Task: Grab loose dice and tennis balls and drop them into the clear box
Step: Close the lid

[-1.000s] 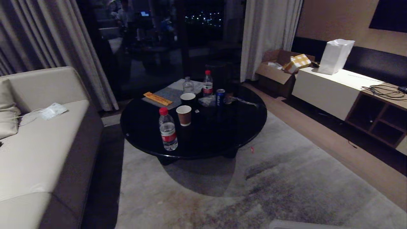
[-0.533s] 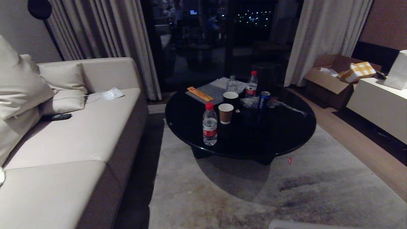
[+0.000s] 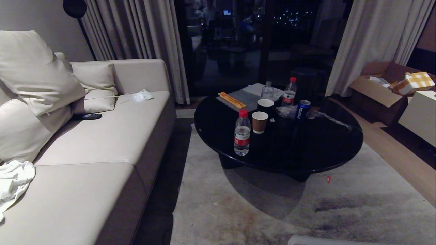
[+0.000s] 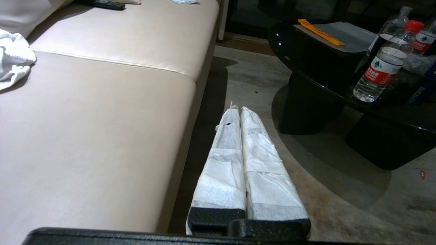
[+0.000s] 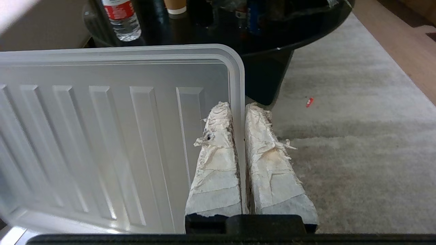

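No dice or tennis balls show in any view. My right gripper [image 5: 238, 105] is shut on the rim of the clear, ribbed plastic box [image 5: 102, 136], one finger on each side of its edge, and holds it above the grey carpet. A pale strip [image 3: 327, 240] at the bottom edge of the head view may be the rim of that box. Over the carpet beside the sofa, my left gripper [image 4: 237, 108] hangs shut, its white-wrapped fingers pressed together with nothing between them.
A beige sofa [image 3: 85, 153] with cushions and a white cloth [image 3: 12, 180] fills the left. A round black table [image 3: 306, 149] carries water bottles [image 3: 242, 133], paper cups [image 3: 260, 121] and a can [image 3: 301, 109]. A cardboard box [image 3: 381, 90] stands at the right, and a red scrap [image 3: 328, 178] lies on the carpet.
The whole head view has swung left: more of the sofa shows and the table has shifted right in the picture. Nothing on the table has moved.
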Tool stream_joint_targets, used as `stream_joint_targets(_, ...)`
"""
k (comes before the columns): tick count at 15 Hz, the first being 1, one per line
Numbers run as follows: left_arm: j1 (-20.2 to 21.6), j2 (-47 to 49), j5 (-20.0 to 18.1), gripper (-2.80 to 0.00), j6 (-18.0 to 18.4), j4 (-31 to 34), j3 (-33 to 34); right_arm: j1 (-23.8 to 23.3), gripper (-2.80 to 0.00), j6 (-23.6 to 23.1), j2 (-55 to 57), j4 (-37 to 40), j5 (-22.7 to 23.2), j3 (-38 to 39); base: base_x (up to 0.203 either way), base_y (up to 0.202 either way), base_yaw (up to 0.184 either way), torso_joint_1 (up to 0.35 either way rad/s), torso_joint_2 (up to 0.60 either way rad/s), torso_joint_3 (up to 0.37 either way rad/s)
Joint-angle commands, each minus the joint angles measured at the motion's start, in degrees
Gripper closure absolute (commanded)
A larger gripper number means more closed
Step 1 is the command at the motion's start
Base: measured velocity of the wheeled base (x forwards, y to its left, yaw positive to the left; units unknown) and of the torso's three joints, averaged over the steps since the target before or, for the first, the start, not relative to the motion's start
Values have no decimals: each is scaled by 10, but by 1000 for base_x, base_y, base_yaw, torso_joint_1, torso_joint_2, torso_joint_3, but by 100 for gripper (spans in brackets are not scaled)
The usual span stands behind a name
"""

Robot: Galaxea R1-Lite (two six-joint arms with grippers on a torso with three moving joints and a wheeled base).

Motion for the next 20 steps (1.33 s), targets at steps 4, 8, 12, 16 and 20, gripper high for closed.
stream_joint_targets(4,0,1,0,0,-1,0,1,0,0,1,1,1,0,0,-51,0,0,2,1,0)
stream_joint_targets(8,0,1,0,0,-1,0,0,0,0,1,1,1,0,0,-186,0,0,3,0,1)
stream_joint_targets(12,0,1,0,0,-1,0,1,0,0,1,1,1,0,0,-183,0,-1,1,3,2)
stream_joint_targets(16,0,1,0,0,-1,0,1,0,0,1,1,1,0,0,-183,0,-1,3,1,2)
stream_joint_targets(20,0,1,0,0,-1,0,1,0,0,1,1,1,0,0,-182,0,-1,3,2,1)
